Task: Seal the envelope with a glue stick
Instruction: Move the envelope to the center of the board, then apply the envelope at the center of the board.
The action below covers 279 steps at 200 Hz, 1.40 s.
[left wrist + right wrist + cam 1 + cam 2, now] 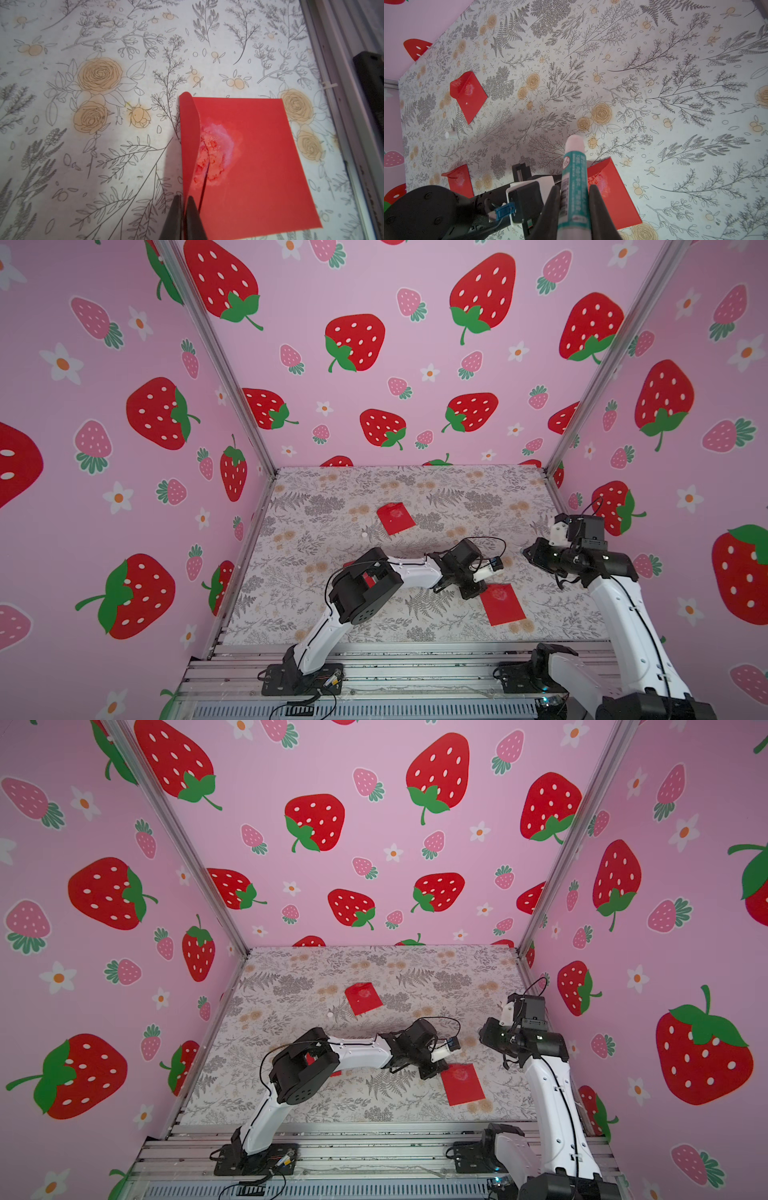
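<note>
A red envelope (259,166) lies flat near the front right of the table, seen in both top views (505,605) (463,1085). Its flap (189,135) curls up off the body, and a whitish glue smear (220,145) shows beneath it. My left gripper (184,197) is shut on the flap's edge. My right gripper (574,187) is shut on the glue stick (574,166), a teal-labelled tube with its pale tip (574,142) bare. It hovers right of the envelope, above the table, with the tip clear of the paper.
A second red envelope (395,518) lies toward the back middle. A third envelope (458,180) lies partly under the left arm. A small white round thing (365,535) sits left of the far envelope. Metal rails (374,672) run along the front edge.
</note>
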Tool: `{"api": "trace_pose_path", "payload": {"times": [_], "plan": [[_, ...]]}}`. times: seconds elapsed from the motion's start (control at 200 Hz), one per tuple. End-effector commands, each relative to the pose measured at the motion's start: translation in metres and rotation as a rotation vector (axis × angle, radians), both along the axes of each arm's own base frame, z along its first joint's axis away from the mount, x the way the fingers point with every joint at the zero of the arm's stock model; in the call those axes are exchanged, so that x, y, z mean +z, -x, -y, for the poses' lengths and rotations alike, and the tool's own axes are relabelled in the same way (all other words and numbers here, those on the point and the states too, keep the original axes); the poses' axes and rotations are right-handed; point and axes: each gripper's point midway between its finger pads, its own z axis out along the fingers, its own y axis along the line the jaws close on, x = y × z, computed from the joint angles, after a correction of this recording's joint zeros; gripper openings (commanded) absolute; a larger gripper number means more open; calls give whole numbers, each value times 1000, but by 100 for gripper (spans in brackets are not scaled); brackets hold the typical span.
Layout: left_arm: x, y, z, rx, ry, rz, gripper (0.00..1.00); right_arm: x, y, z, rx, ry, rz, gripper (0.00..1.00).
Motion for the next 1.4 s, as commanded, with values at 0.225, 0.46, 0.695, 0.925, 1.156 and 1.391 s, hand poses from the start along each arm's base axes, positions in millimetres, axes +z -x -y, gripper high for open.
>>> {"api": "trace_pose_path", "payload": {"times": [0.225, 0.46, 0.695, 0.925, 1.156, 1.391], "plan": [[16, 1, -11, 52, 13, 12, 0, 12, -6, 4, 19, 35, 19, 0], [14, -3, -32, 122, 12, -9, 0, 17, -2, 5, 4, 37, 41, 0], [21, -13, -75, 301, 53, -72, 0, 16, 7, -1, -19, -20, 6, 0], [26, -12, -106, 494, 109, -155, 0, 5, 22, -30, 63, -49, -159, 0], [23, -7, -124, 600, 140, -214, 0, -11, 42, -79, 289, 90, -367, 0], [10, -3, -127, 602, 111, -237, 0, -40, 49, -105, 363, 113, -521, 0]]}}
